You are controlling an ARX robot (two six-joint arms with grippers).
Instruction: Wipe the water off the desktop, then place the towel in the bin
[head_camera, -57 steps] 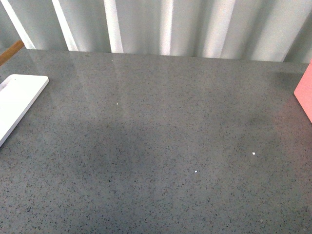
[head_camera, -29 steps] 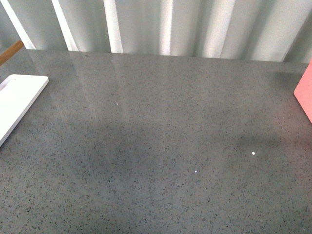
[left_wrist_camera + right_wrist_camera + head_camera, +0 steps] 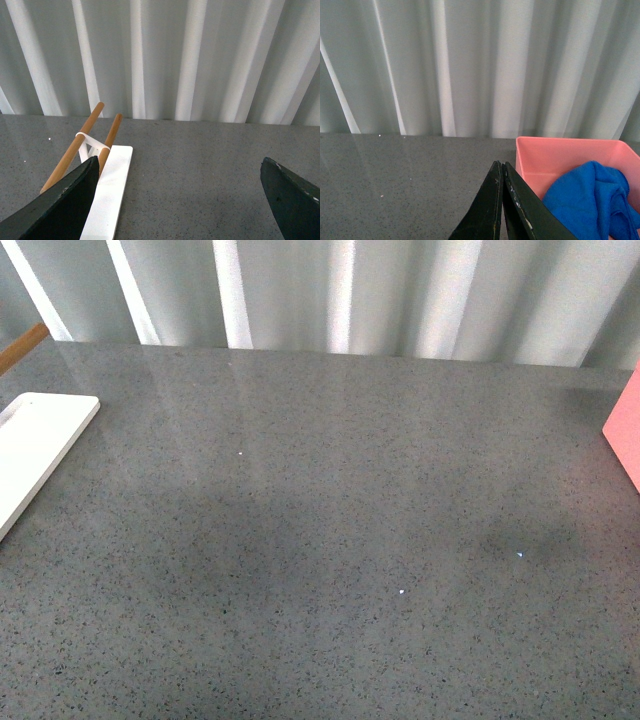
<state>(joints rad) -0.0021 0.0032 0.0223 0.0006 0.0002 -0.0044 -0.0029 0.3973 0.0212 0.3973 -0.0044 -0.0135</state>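
The grey speckled desktop (image 3: pixel 330 500) fills the front view; neither arm shows there. The blue towel (image 3: pixel 592 205) lies bunched inside the pink bin (image 3: pixel 560 150), seen in the right wrist view; a corner of the bin (image 3: pixel 625 430) shows at the front view's right edge. My right gripper (image 3: pixel 501 165) is shut and empty, above the desktop (image 3: pixel 395 170) just beside the bin's near wall. My left gripper (image 3: pixel 180 167) is open and empty, its black fingers (image 3: pixel 65 200) spread wide above the desktop (image 3: pixel 190 170).
A flat white tray (image 3: pixel 35 445) lies at the desktop's left edge. In the left wrist view a white stand with two wooden rods (image 3: pixel 80 142) stands beside it, on its left. A pleated white curtain (image 3: pixel 340 295) closes the back.
A faint shadow has grown on the desktop at the right, around the small white speck. My right gripper has moved a short way over the desktop.
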